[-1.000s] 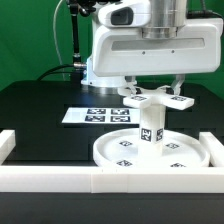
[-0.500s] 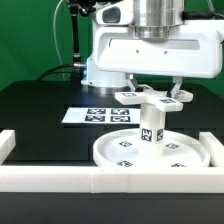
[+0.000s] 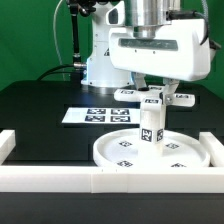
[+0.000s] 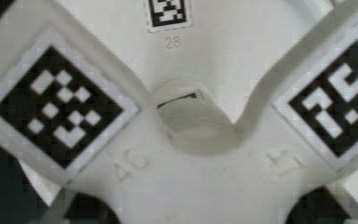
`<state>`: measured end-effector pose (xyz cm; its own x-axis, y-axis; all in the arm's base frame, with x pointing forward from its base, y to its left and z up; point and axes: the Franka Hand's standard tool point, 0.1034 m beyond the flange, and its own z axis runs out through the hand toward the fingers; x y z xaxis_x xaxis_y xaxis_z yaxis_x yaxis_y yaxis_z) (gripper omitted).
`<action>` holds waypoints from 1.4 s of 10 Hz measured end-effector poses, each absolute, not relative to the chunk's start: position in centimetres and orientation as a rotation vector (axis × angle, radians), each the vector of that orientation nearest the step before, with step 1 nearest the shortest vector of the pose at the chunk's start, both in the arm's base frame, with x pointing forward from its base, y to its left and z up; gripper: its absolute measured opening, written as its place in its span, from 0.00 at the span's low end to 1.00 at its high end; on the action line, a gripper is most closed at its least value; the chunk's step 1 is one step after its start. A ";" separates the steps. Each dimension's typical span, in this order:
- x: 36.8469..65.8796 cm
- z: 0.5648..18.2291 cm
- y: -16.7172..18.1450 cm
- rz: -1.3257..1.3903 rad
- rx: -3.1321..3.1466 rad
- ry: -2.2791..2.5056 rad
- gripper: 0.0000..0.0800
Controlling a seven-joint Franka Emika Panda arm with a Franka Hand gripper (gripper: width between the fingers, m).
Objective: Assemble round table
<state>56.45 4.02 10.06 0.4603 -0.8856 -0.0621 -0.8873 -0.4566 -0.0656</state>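
Exterior view: the large rimmed disc (image 3: 115,155) lies flat on the black desk (image 3: 40,105), just inside the long white border bars (image 3: 60,180). The short square leg (image 3: 150,128) stands upright at the disc's centre. The cross-shaped foot piece (image 3: 152,97) sits level on top of the leg. The hand (image 3: 160,88) hangs directly over it, its fingers reaching down to the foot piece on either side. The white wrist housing hides most of them, but they are pinching the piece. The marker board (image 3: 95,115) lies behind the disc, towards the exterior view's left.

Wrist view: this view alone shows the foot piece (image 4: 176,120) at close range, with the leg showing below it, two square tags on its arms and embossed numerals. Disc, leg and fingers are only partly visible here.

Against the frame half a second earlier, the wrist housing has turned and shows a narrower face. The foot piece's arms appear slightly rotated. Disc and leg are unmoved.
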 end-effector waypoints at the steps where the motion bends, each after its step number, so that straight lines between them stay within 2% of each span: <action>1: 56.4 10.0 4.0 0.041 -2.535 1.686 0.56; 5: 56.5 10.0 3.9 0.083 -2.161 2.127 0.56; 8: 56.6 10.0 3.8 0.098 -2.018 2.273 0.56; 9: 56.6 10.0 4.0 0.109 -1.978 2.298 0.68; 10: 56.5 9.9 4.3 0.118 -1.963 2.303 0.68; 11: 56.5 9.9 4.3 0.119 -1.982 2.284 0.77; 12: 56.5 9.9 4.4 0.121 -1.985 2.278 0.80; 14: 56.8 11.7 4.5 0.118 -2.026 2.203 0.81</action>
<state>56.81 4.50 11.72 -0.0792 -0.9839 -0.1602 -0.9954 0.0868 -0.0407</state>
